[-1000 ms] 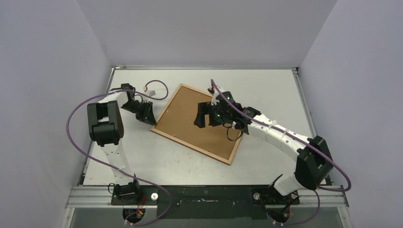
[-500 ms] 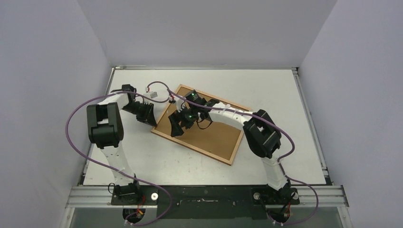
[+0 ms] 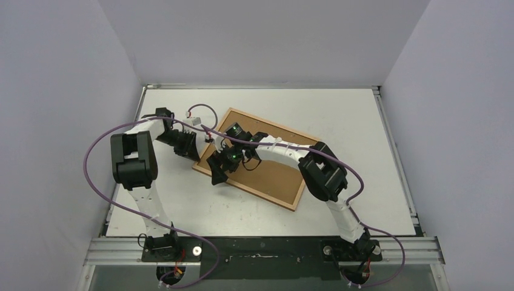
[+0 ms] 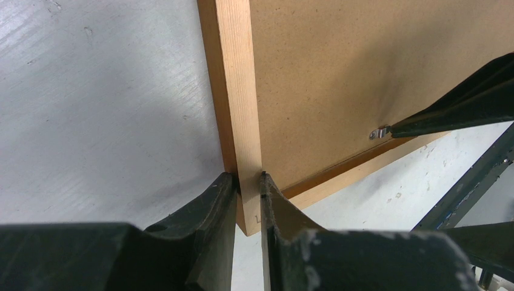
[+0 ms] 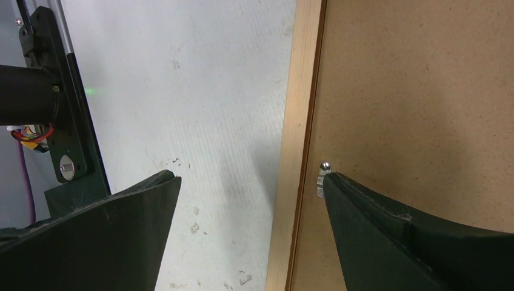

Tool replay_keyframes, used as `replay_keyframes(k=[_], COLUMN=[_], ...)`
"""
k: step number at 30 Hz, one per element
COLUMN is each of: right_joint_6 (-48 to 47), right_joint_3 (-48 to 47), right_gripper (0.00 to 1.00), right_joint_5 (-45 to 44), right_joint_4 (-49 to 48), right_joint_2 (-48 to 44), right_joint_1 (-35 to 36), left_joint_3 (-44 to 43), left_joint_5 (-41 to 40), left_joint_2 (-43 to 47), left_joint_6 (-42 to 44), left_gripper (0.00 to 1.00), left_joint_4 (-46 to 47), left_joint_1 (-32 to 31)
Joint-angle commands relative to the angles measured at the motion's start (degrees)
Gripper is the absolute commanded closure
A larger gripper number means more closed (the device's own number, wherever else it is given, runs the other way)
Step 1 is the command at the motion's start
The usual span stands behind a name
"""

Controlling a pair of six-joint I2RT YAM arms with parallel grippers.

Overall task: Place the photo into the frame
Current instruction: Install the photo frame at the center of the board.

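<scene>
**Right fingertip at the clip, left hand pinning the corner**

Your thin pale wooden picture frame (image 4: 233, 91) lies flat and face down around the middle of the white table (image 3: 339, 109), with the plain brown fibreboard backing sheet (image 3: 273, 173) seated in it. In the overhead view its long axis runs on a diagonal, from the far left down toward the near right. That puts its left corner closest to both hands.

Your left hand (image 4: 248, 182) is clenched on the wooden rail right at that corner, one finger on each side of the rail. Your right hand (image 5: 251, 179) is spread wide and holds nothing. It straddles the near long rail beside the same corner, one finger over bare table. The other finger's tip is right at the small metal clip (image 5: 323, 182) on the backing sheet's edge.

The coming move seems to turn on that clip, which sits just inside the rail and directly ahead of your inner right finger. Only a short sideways nudge along the rail looks needed (I cannot tell which way it should swing).

The photo is nowhere in view, so I cannot tell whether it already lies under the backing sheet. Keep the left grip firm, or the frame will probably slide when you push
</scene>
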State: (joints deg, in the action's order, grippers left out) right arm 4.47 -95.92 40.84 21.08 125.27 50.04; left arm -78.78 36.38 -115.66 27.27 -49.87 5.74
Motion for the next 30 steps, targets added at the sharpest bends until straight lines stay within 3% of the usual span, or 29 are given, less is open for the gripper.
replay_keyframes(k=[1,30], right_joint_6=[-1.5,0.5], right_joint_3=[-1.0,4.8], right_gripper=[0.08,0.07], right_joint_5=[0.8,3.2], right_joint_4=[-1.3,-3.2], right_joint_2=[0.2,-0.5], right_joint_1=[-0.3,1.6], left_joint_3=[1.4,0.9], left_joint_5=[-4.7,-5.0], left_joint_2=[1.1,1.1], left_joint_6=[2.0,1.1], left_gripper=[0.98,0.98], left_joint_4=[-0.5,-0.2], left_joint_1=[0.1,0.2])
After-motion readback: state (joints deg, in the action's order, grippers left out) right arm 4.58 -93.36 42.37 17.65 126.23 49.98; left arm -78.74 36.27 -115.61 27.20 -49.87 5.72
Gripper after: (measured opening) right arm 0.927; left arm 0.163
